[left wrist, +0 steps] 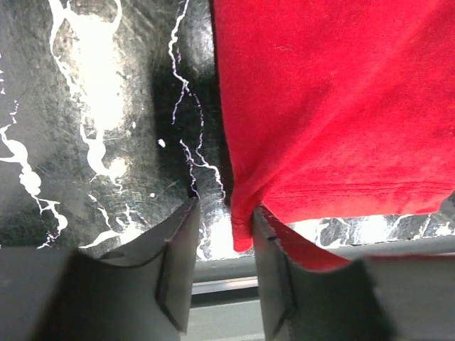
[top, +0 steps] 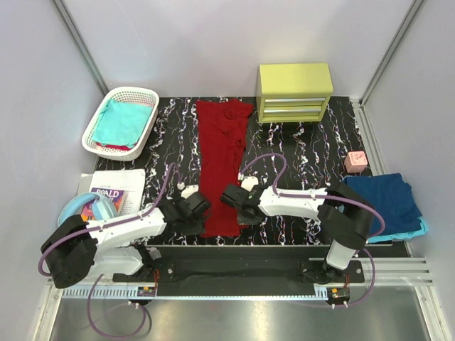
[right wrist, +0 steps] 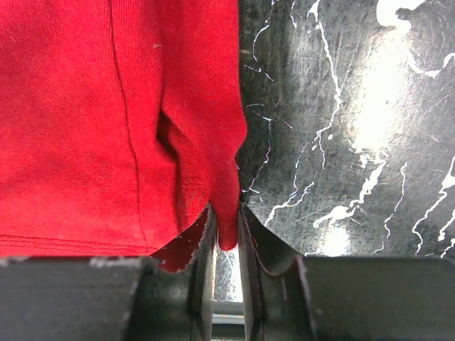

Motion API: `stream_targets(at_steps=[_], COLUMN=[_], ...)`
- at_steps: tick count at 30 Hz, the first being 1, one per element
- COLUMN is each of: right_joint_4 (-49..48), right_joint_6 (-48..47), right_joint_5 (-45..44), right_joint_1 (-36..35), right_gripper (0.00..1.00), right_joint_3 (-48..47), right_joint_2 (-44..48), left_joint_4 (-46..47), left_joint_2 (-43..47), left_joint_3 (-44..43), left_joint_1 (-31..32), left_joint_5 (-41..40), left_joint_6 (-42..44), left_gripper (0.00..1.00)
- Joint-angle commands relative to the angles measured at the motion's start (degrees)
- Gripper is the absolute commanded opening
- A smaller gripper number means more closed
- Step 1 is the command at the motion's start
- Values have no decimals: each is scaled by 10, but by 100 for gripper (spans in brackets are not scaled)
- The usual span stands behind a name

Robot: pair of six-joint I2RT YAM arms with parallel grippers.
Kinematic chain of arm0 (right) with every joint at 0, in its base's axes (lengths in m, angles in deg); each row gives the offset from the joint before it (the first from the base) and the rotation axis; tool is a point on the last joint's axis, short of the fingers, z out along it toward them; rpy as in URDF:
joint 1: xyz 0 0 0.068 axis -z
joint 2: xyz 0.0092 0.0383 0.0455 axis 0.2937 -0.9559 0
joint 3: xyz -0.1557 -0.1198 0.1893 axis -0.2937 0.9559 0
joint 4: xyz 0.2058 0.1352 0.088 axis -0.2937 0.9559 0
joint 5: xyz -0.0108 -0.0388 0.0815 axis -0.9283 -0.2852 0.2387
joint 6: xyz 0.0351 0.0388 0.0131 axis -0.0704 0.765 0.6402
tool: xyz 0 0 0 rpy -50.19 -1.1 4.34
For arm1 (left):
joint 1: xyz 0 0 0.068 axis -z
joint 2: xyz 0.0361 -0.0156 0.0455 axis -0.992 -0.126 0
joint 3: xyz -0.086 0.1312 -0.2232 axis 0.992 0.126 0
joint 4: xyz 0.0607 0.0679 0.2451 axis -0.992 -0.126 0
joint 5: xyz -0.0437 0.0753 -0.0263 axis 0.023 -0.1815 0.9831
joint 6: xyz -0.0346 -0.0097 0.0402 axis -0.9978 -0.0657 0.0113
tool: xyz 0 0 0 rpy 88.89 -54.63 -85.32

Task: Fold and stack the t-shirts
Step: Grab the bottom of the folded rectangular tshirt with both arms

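A black marbled table (top: 313,142) sat between grey walls (top: 213,42). The red shirt (top: 222,156) lay at its centre, a long strip running 12 to 6 o'clock. The left gripper (left wrist: 224,213) straddled 1 near corner, fingers apart. The right gripper (right wrist: 226,213) pinched the other.

From above I see everything evenly and brightly lit with only short, soft shadows, while close in the overhead light throws white glare off the glossy black counter (left wrist: 85,92), the dark red t-shirt (right wrist: 85,106) shows crisp weave, and the fingers (left wrist: 178,270) of my left hand (left wrist: 222,213) sit dark and slightly blurred.
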Motion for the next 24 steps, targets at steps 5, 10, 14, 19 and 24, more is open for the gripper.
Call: stream_targets(at_steps=[5, 10, 14, 19, 24], right_joint_4=[25, 26, 26, 26, 25], right_joint_6=[1, 1, 0, 0, 0], right_joint_5=[-29, -28, -27, -26, -26], right_joint_1=[3, 3, 4, 3, 3], right_gripper=[25, 24, 24, 24, 25], right_joint_3=[12, 15, 15, 14, 12], right_joint_2=[10, 11, 10, 7, 4], left_joint_4=[12, 14, 15, 14, 5], left_joint_2=[-22, -41, -49, -46, -24], left_joint_3=[-54, -74, -75, -68, -56], left_joint_1=[11, 19, 23, 26, 29], left_joint_5=[-26, -28, -25, -20, -13], left_joint_6=[12, 13, 12, 9, -4], left_gripper=[30, 29, 28, 28, 38])
